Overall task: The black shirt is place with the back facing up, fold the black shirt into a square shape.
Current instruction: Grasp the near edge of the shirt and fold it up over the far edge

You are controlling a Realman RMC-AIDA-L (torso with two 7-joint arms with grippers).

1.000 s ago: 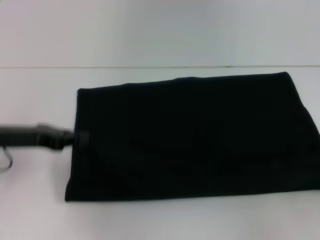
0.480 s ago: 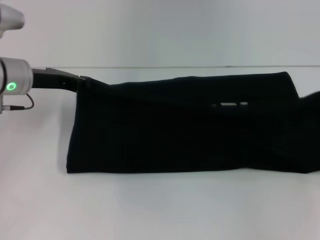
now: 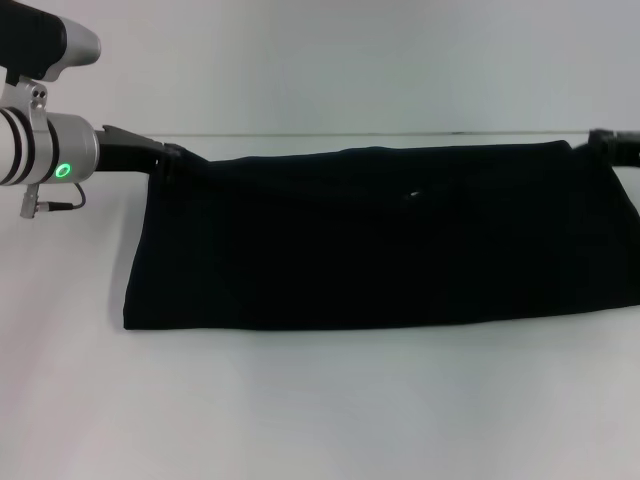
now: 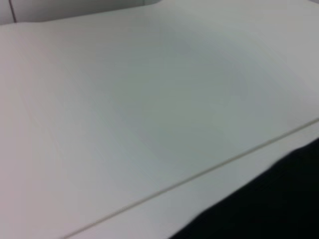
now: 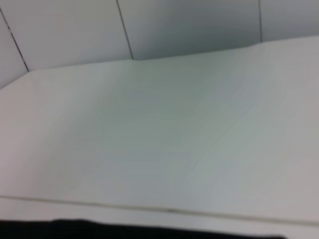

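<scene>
The black shirt [image 3: 380, 240] is a wide, flat band across the white table [image 3: 300, 420] in the head view. My left gripper [image 3: 165, 158] is shut on a piece of its edge, carried over to the far left corner. My right gripper [image 3: 600, 143] is at the far right corner, mostly cut off by the frame edge, and holds another piece of the shirt up beside that corner. The shirt's far edge lies on the table, while the two grippers hold another edge above it. A dark piece of the shirt shows in the left wrist view [image 4: 279, 199] and a thin strip in the right wrist view [image 5: 149, 230].
The white table runs wide in front of the shirt and to its left. A thin seam line [image 3: 400, 133] runs across the table, which goes on behind it.
My left gripper has moved from the shirt's left edge to its far left corner. The right gripper has come into view at the far right corner. The shirt's near edge has drawn back, making the band narrower.
</scene>
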